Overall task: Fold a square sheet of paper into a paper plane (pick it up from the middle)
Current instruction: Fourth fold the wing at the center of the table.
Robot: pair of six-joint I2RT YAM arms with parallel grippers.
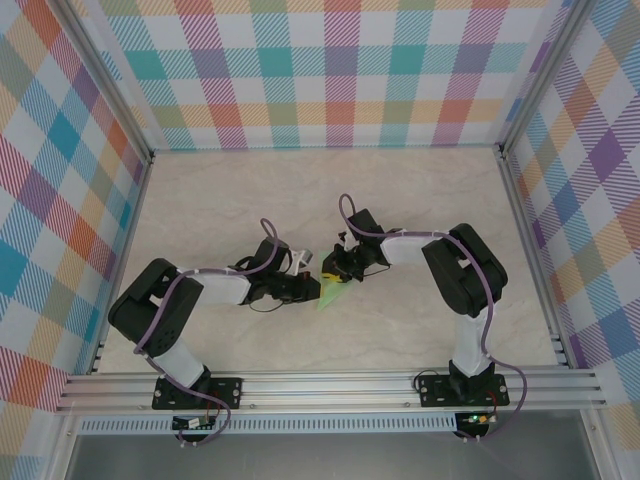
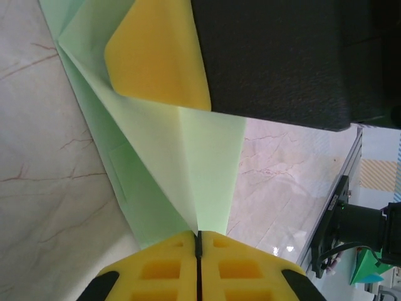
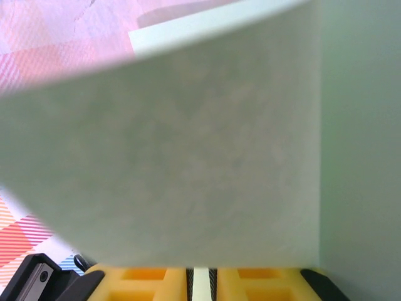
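Near the middle of the table [image 1: 400, 200], we hold the green paper plane [image 1: 329, 294]. Our left gripper [image 2: 198, 239] pinches it tight, and our right gripper [image 3: 199, 274] pinches it too.

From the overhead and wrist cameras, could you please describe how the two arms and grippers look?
Both the left arm and right arm have bulky black joint housings joined by white links, with a purple cable looped along each. Black base plates bolt them to the rail. The left gripper and right gripper carry yellow fingers with rectangular recesses, edged in black.
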